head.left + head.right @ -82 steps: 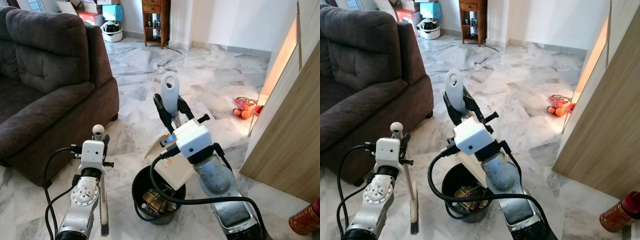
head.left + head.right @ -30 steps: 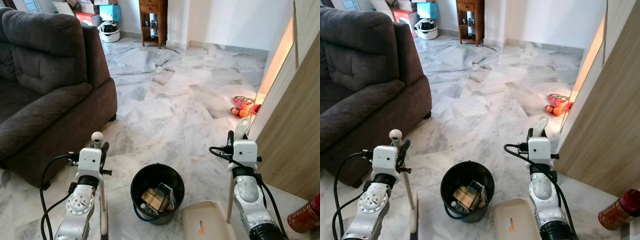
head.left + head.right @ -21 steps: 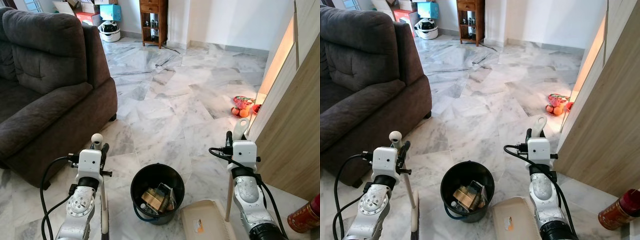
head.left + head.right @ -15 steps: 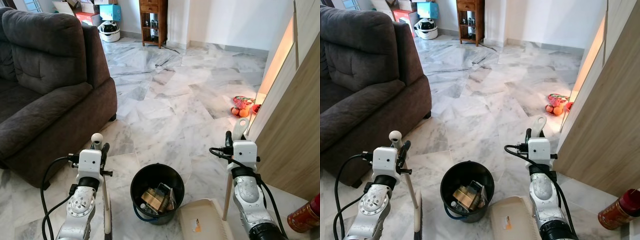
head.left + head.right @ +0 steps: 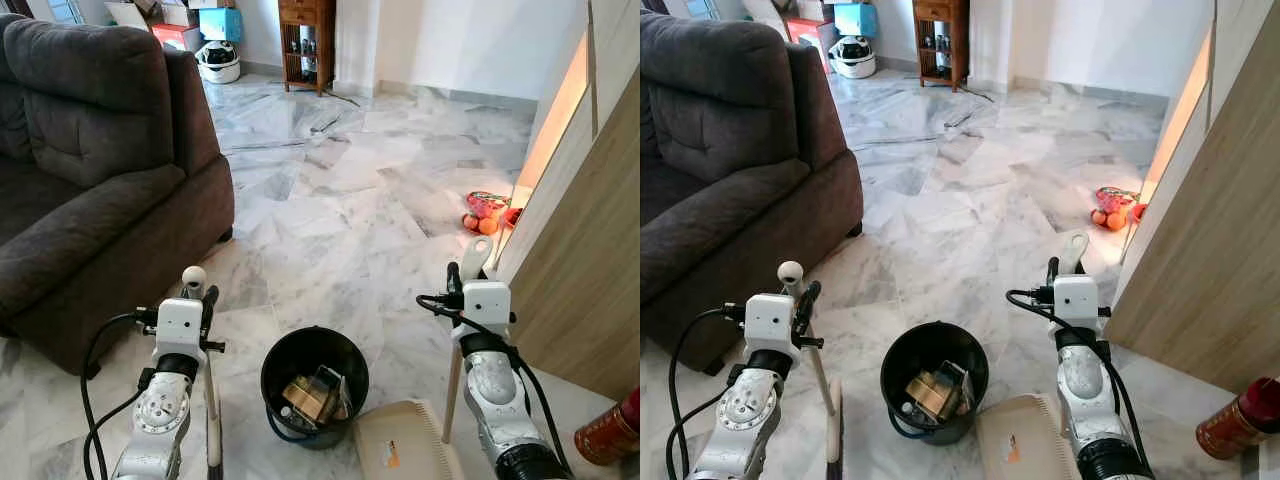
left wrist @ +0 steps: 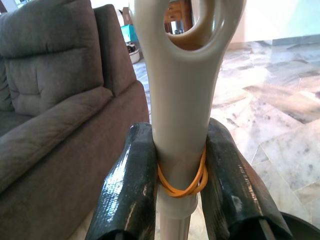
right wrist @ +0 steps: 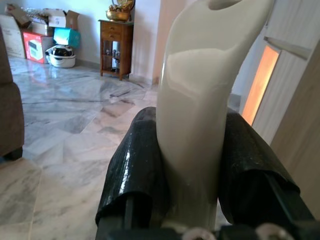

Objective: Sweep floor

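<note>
Between the two end effectors, a black bucket point(image 5: 314, 385) stands on the marble floor point(image 5: 340, 210) with scrap items inside it. The left end effector point(image 6: 177, 192) is clenched on the broom handle point(image 6: 182, 110); both black fingers point(image 6: 131, 185) press against the cream shaft, just below its looped end, where an orange rubber band point(image 6: 182, 181) circles the shaft. From the left end effector the shaft runs downward toward the floor, ending beside the bucket. The right end effector point(image 7: 192, 170) is clenched on the dustpan handle point(image 7: 200, 100), its fingers point(image 7: 137, 170) touching the cream grip on both sides. Below the right end effector, the handle shaft descends to the dustpan point(image 5: 405, 448), which rests flat on the floor, just beside the bucket on the side nearer the right arm. Beyond the left end effector stands a dark brown sofa point(image 5: 90, 170). Beyond the right end effector, a wooden panel point(image 5: 590, 230) rises, with a group of oranges point(image 5: 484, 220) on the floor near its base. A red can point(image 5: 605, 432) stands on the floor, outward of the right arm.
</note>
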`<state>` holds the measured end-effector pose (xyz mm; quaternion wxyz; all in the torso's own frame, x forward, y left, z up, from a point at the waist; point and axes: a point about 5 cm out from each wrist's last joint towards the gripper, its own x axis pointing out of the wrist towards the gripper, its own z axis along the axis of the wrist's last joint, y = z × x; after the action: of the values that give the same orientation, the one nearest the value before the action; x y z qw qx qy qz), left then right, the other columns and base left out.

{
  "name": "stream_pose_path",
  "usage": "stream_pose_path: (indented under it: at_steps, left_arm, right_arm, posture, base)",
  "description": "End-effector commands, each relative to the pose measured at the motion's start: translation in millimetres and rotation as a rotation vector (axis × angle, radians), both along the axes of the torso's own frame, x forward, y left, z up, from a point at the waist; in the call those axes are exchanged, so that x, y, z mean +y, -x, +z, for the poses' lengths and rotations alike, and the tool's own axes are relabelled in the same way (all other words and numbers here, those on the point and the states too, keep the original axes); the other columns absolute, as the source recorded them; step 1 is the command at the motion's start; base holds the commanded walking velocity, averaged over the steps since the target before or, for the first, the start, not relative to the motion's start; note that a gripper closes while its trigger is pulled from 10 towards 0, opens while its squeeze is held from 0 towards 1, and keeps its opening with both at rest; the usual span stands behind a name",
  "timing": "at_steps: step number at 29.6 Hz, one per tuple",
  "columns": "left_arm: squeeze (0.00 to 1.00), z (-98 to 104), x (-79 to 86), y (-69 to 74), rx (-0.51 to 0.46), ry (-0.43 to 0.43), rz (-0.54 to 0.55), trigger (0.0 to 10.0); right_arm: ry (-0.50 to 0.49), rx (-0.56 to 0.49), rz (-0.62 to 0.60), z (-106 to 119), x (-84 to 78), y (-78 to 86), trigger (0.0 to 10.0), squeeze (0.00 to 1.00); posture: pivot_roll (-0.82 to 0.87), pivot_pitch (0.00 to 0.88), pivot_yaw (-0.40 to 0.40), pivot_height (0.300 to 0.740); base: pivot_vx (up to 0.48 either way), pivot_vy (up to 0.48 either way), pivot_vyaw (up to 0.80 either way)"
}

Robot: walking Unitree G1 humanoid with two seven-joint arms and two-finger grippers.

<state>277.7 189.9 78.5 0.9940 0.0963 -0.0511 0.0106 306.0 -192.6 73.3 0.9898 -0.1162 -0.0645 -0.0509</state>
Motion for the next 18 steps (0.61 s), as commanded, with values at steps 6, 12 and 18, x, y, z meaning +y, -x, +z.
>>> stream_pose_path:
  at_steps: [6, 12, 18]
  left_arm:
    - [0.0, 9.2, 4.9, -2.1, -0.046, -0.012, 0.001, 10.0]
    - [0.0, 10.5, 4.7, -3.8, -0.052, -0.01, 0.002, 10.0]
    - [0.0, 10.3, 5.3, -3.7, -0.051, -0.013, 0.003, 10.0]
  right_arm:
    - [-0.014, -0.032, 0.022, 5.7, 5.4, -3.3, 10.0, 0.0]
    - [-0.019, -0.027, 0.025, 4.9, 5.6, -3.9, 10.0, 0.0]
    - [-0.019, -0.023, 0.026, 4.4, 5.2, -4.0, 10.0, 0.0]
  posture:
    - [0.11, 0.0, 0.056, 0.74]
    - [0.12, 0.0, 0.056, 0.74]
    - [0.11, 0.0, 0.055, 0.74]
  base:
    - [-0.276, 0.0, 0.0]
    - [-0.314, 0.0, 0.0]
    - [-0.323, 0.0, 0.0]
